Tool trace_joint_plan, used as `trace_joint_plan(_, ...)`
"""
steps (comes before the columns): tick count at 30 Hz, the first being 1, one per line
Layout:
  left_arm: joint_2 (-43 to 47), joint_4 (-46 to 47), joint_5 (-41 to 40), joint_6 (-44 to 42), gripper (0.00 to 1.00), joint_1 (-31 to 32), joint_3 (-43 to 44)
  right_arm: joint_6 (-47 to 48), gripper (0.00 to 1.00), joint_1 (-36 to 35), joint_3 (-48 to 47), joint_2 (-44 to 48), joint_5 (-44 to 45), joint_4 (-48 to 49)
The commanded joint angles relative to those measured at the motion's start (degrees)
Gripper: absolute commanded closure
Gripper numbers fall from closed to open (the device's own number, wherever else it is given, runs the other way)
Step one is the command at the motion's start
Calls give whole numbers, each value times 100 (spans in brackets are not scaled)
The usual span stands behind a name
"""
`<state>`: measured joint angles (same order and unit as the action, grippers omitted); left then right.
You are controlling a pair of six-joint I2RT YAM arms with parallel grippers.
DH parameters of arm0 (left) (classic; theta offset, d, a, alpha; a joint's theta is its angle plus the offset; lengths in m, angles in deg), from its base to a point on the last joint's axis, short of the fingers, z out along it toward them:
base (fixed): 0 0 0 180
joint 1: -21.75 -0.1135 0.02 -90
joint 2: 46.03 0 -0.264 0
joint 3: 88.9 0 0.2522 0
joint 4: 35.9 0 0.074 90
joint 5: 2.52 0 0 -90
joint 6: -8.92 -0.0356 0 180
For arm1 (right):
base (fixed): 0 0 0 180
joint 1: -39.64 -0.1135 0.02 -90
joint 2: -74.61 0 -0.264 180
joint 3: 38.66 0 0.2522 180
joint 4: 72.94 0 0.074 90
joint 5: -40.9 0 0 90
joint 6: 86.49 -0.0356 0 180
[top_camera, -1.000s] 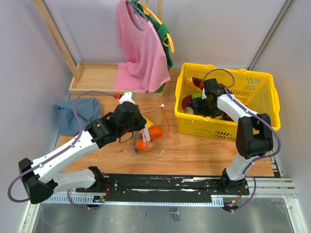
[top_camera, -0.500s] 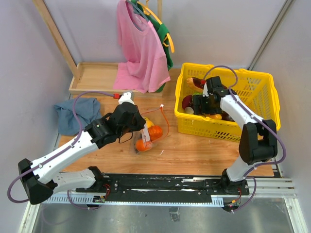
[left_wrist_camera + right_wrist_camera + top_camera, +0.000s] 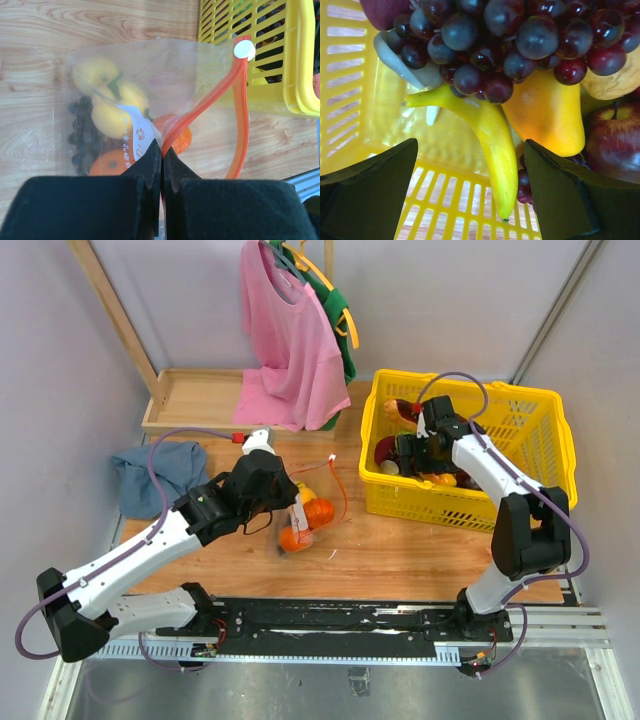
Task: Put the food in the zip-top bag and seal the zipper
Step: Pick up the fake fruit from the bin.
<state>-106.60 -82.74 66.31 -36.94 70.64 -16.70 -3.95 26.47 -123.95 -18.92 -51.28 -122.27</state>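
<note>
The left end effector (image 3: 161, 150) covers the near edge of the zip-top bag (image 3: 150, 75), and the zipper (image 3: 244, 110) vanishes behind it. The basket (image 3: 300, 60) is cut by that view's right edge. In the right wrist view the apple (image 3: 615, 135) and grapes (image 3: 520, 40) run past the frame. Seen from above, the tips of the right end effector (image 3: 408, 452) are lost among the fruit.

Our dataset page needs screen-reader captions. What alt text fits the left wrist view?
The left gripper, shut, pinches the rim of the clear zip-top bag, which holds yellow and orange fruit on the wooden table. Its red zipper gapes open beside a yellow basket.
</note>
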Motion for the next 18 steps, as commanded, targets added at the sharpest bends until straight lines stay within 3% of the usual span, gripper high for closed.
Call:
trace_joint_plan(1,122,147,-103,-19,100,-37,-63,70,13,-58,-121,169,302,-68)
trace_joint_plan(6,99,188,-65,-37,100,-46,-76,244,19,-135,-128,-14,-561,82)
trace_joint_plan(11,123,200,-45,-59,100,-54,-86,83,24,-197,-210,-373,-198,-570)
trace_joint_plan(18,92,243,28,-108,100,-81,-96,71,26,-197,-36,-599,273,-606)
